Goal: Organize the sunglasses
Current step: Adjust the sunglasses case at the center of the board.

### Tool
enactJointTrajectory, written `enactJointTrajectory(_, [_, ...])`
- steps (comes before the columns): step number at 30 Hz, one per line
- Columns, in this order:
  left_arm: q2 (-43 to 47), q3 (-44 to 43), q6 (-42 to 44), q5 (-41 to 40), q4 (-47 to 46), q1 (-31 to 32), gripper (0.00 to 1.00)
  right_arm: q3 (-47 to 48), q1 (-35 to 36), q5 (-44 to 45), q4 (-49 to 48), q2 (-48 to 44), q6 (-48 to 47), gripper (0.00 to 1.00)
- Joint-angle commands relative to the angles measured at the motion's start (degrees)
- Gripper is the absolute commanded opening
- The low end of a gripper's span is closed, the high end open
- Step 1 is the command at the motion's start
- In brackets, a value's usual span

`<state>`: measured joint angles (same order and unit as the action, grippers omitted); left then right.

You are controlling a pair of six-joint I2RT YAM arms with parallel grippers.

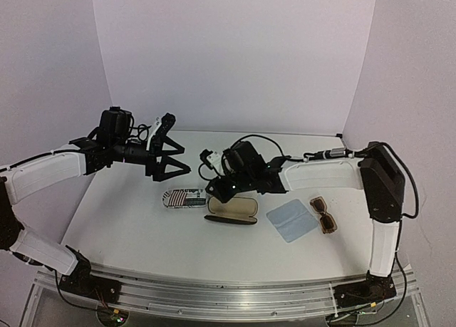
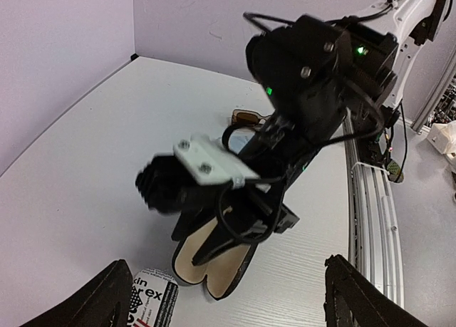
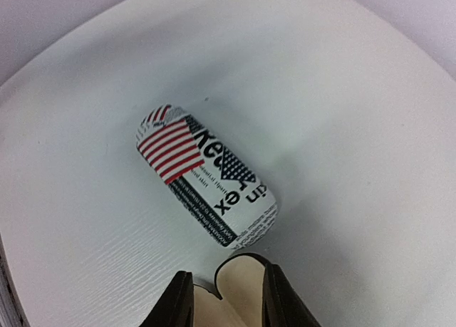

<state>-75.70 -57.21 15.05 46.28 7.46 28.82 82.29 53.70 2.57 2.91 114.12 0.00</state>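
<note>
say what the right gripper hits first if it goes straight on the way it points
Probably the flag-printed oblong case, ahead of the right gripper; the beige lining of the open black oblong case lies below the fingers.

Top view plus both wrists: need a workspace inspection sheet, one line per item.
Surface: white table, faint grain.
Job's things: brown sunglasses lying at the right, next to the blue cloth; white pair not seen.
Clutter: black case open, cream lining showing; flag-print case closed, just left of it; the blue cloth.
Grippers: left gripper open, raised, holding nothing; right gripper part-open low over the black case, nothing seen gripped.
Cables: black cable looping at the right wrist, off the table.
Surroundings: pale walls on three sides; metal rail at the near edge.
</note>
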Motion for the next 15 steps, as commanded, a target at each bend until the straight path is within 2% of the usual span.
enactJointTrajectory(1, [2.3,0.5,0.79,0.02,-1.35,-0.25,0.87,-4.12,-5.58,8.24,3.46,-9.36,9.36,0.33])
enactJointTrajectory(5, [2.99,1.79,0.3,0.23,-2.02,-0.24,0.87,-10.96,-11.45,16.18,17.69,-13.16,22.77,0.35])
enactJointTrajectory(10, [3.1,2.64,-0.23,0.73,-3.18,-0.25,0.87,-17.27,-12.48,16.91,28.03,-13.82,32.17,0.36])
enactJointTrajectory(13, [3.05,2.68,-0.32,0.74,-3.37,-0.25,0.87,-19.81,-12.48,16.8,32.62,-14.88,37.2,0.32])
enactJointTrajectory(15, [3.17,2.81,-0.38,0.88,-3.42,-0.25,0.87,-22.3,-12.48,16.32,33.84,-17.38,39.58,0.26])
